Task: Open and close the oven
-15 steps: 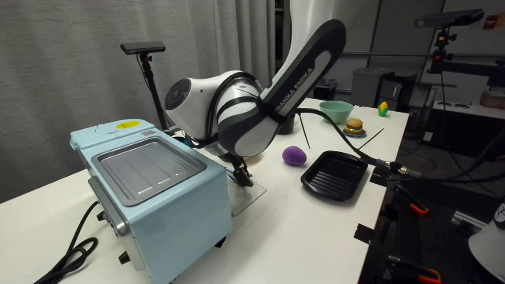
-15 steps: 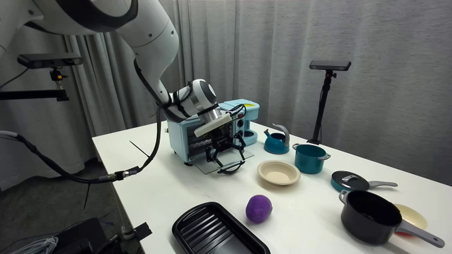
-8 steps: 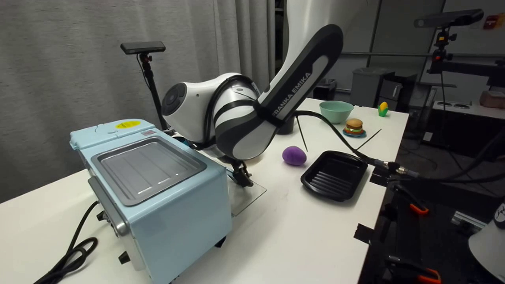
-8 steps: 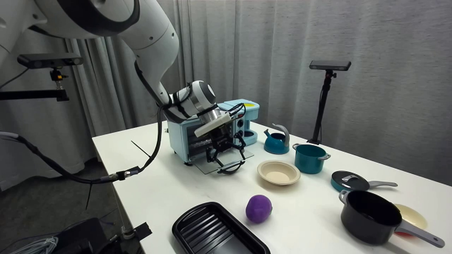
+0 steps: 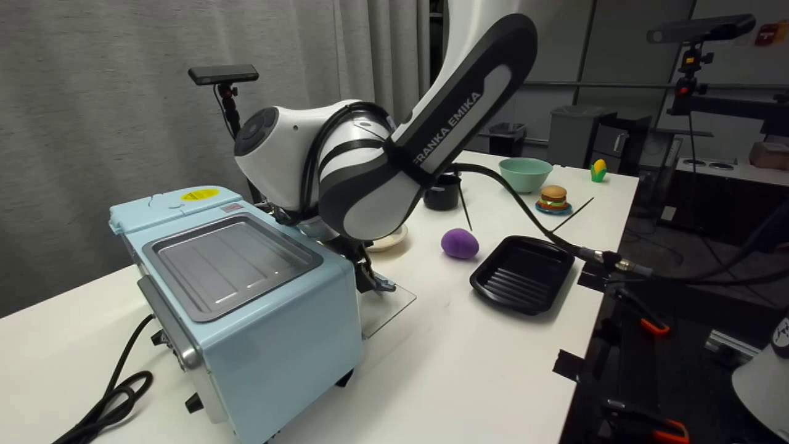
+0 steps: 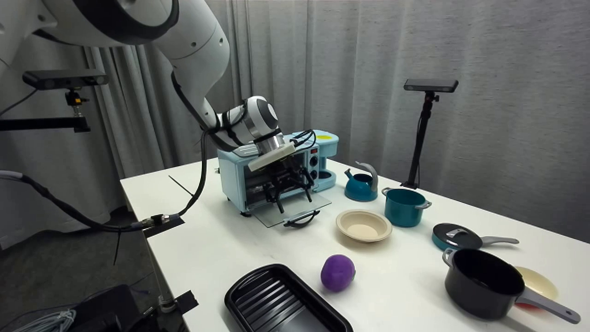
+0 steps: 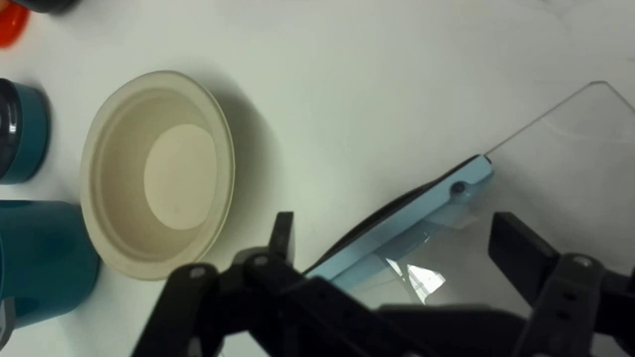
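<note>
The pale blue oven (image 5: 283, 345) stands on the table with its glass door (image 6: 265, 214) folded down in front, close to the tabletop. Along the door's outer edge runs a light blue strip with a dark handle (image 7: 392, 223), slanting across the wrist view. My gripper (image 6: 295, 204) hangs over the lowered door, tilted, its fingers wide apart. Nothing is held between the fingertips (image 7: 511, 238); the handle strip shows below and between them. In an exterior view the oven body partly hides the gripper (image 5: 370, 282). The oven's dark interior is partly covered by the gripper and wrist.
A beige bowl (image 7: 158, 173) sits just beyond the handle. Near it are a teal pot (image 6: 405, 210) and a teal kettle (image 6: 361, 186). A purple eggplant (image 6: 338, 273) and a black ridged tray (image 5: 524, 274) lie farther out on the table.
The gripper has lifted off the door handle and drawn back toward the oven. Its fingertips were at the handle before; now they are above the glass. The door has not moved.
</note>
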